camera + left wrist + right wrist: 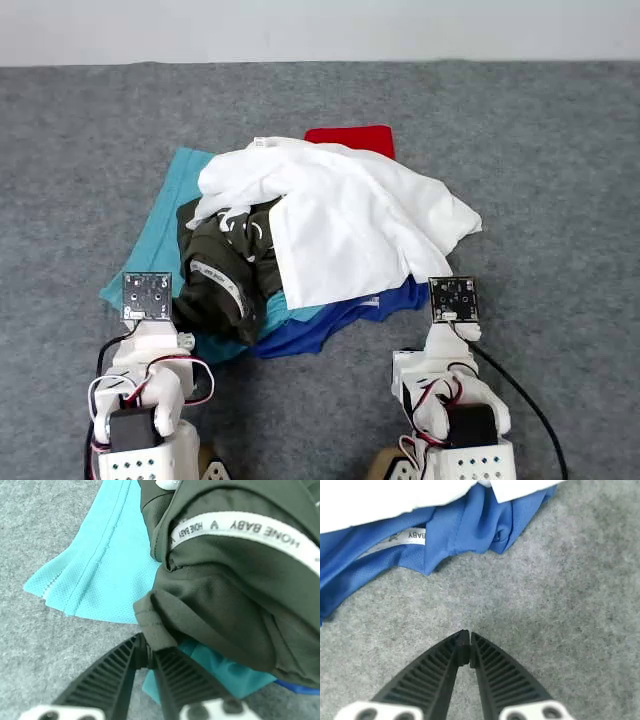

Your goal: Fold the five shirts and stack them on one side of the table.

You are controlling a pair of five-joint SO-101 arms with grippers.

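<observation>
Several shirts lie in a loose pile mid-table. A crumpled white shirt [340,215] is on top, with a red shirt [352,138] behind it. A teal shirt [160,225] spreads to the left. A dark olive shirt [225,275] is bunched on it, and a blue shirt [340,318] peeks out at the front. My left gripper [146,649] is shut, its tips right at the dark shirt's hem [152,625], above the teal cloth [105,570]. My right gripper [466,649] is shut over bare carpet, a short way from the blue shirt [465,525].
Grey carpet-like table cover [550,160] surrounds the pile, with wide room to the right, left and back. The left arm's base [140,430] and the right arm's base [455,420] stand at the front edge, with cables trailing beside them.
</observation>
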